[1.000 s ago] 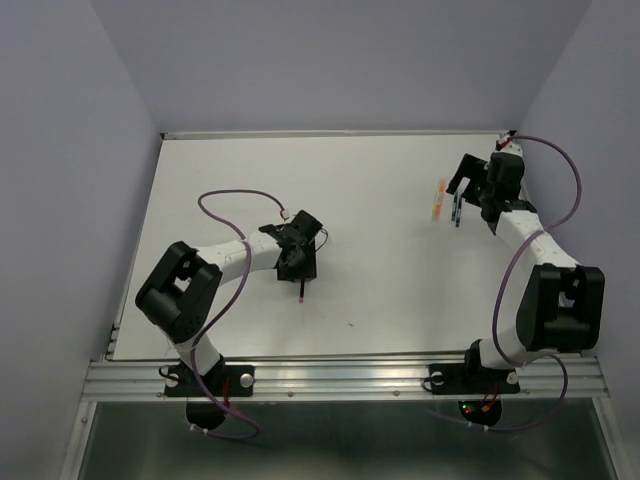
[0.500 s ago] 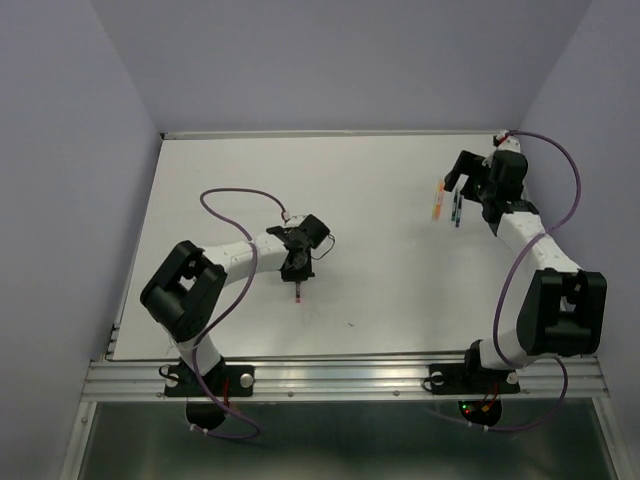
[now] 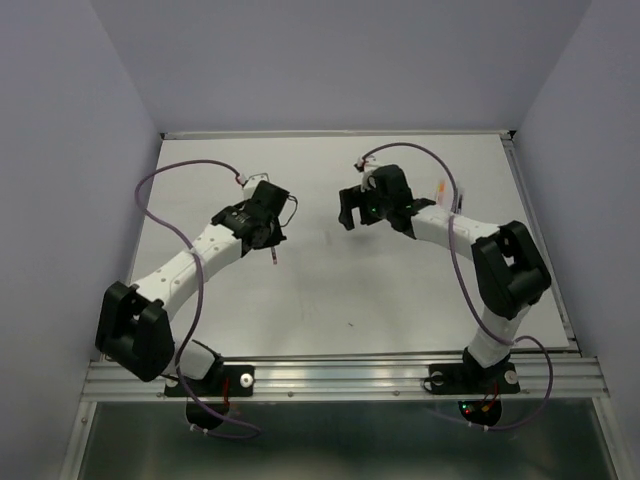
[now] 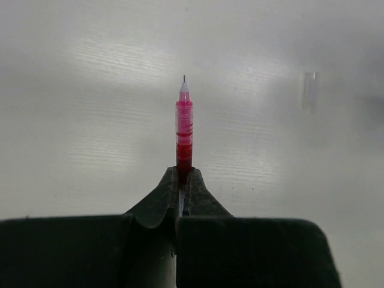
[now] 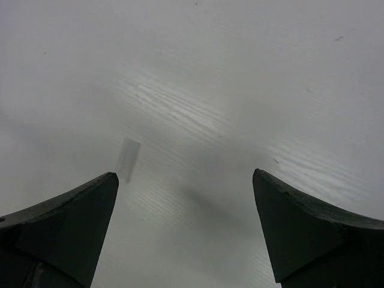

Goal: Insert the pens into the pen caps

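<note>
In the left half of the overhead view, the left gripper (image 3: 264, 228) is clamping fully shut on the rear end of a thin, translucent maroon-red stick pen (image 4: 184, 129). It is probably gripping that far back so the writing end is standing free for capping. In the left wrist view the pen is sitting mid-frame over the white table (image 4: 84, 120). Its long axis is running straight up the picture in line with the fingers, and its fine metal tip is pointing at the top edge. A tiny pale grey translucent tube cap (image 4: 309, 91) is lying at upper right, clear of the tip and roughly parallel to the pen. Further right, the right gripper (image 5: 185, 177) is spreading wide and holding nothing, apparently readying to take that cap (image 5: 128, 159), which is showing blurred just inside its left-hand finger.
</note>
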`<act>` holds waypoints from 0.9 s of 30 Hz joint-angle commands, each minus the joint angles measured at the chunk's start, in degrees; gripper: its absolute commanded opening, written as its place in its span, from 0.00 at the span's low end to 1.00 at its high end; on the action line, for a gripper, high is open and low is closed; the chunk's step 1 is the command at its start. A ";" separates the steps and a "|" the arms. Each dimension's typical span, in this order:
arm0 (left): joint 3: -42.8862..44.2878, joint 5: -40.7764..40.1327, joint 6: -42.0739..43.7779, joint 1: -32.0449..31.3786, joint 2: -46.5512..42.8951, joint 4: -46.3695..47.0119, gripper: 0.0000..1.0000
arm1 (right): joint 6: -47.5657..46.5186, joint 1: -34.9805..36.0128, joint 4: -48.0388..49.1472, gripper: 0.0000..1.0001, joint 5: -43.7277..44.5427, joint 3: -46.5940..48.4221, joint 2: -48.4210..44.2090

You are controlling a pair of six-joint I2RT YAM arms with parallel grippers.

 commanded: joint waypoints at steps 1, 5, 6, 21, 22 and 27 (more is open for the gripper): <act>1.20 -2.37 2.57 3.60 -5.72 -1.43 0.00 | -0.02 6.70 -2.22 1.00 10.77 5.69 4.57; 0.14 -0.53 3.97 7.03 -8.45 -0.46 0.00 | -1.69 13.82 -3.90 1.00 18.00 8.51 9.93; -0.56 0.87 4.41 8.00 -8.71 0.58 0.00 | -1.78 14.44 -3.99 1.00 18.88 8.95 10.46; -2.23 6.51 5.38 10.47 -8.54 3.32 0.00 | -0.73 19.37 -4.69 0.68 23.11 12.20 17.23; -2.15 6.69 5.38 10.55 -8.28 3.32 0.00 | -0.64 19.37 -4.78 0.65 23.37 12.29 17.93; -2.32 7.04 5.47 10.82 -8.01 3.49 0.00 | 0.15 19.37 -4.78 0.43 23.11 11.85 18.12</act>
